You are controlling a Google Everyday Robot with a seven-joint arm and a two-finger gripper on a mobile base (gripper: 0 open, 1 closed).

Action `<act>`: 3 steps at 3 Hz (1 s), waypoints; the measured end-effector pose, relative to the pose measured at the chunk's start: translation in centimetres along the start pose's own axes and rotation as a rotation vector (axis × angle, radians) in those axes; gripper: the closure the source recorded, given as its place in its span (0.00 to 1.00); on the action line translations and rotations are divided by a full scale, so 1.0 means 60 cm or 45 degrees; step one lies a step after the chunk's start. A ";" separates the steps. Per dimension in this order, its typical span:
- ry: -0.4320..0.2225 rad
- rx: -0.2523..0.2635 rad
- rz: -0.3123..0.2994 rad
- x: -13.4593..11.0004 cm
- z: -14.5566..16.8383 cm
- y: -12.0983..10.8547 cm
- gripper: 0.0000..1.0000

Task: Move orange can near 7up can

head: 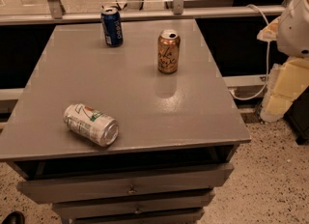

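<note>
A 7up can (91,124) lies on its side near the table's (203,121) front edge, well forward and left of the orange can (168,51), which stands upright and untouched, its move not yet begun. A blue can (112,26) stands behind and left of it. Well to its right, off the table, the gripper (293,22) is cut off by the frame; it is wide open

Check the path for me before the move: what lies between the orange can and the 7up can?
Camera view: only bare table between orange can and 7up can; the gripper hangs beyond the table's right edge.
</note>
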State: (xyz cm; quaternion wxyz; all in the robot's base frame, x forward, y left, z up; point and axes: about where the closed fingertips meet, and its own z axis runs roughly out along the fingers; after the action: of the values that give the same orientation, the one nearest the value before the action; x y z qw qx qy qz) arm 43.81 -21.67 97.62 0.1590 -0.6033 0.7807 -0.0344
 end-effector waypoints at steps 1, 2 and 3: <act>0.000 0.000 0.000 0.000 0.000 0.000 0.00; -0.040 0.006 0.021 -0.009 0.019 -0.019 0.00; -0.142 0.004 0.058 -0.035 0.062 -0.063 0.00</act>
State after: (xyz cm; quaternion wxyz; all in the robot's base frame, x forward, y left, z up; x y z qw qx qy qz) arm 48.87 -20.17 95.44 0.2039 -0.5861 0.7841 0.0015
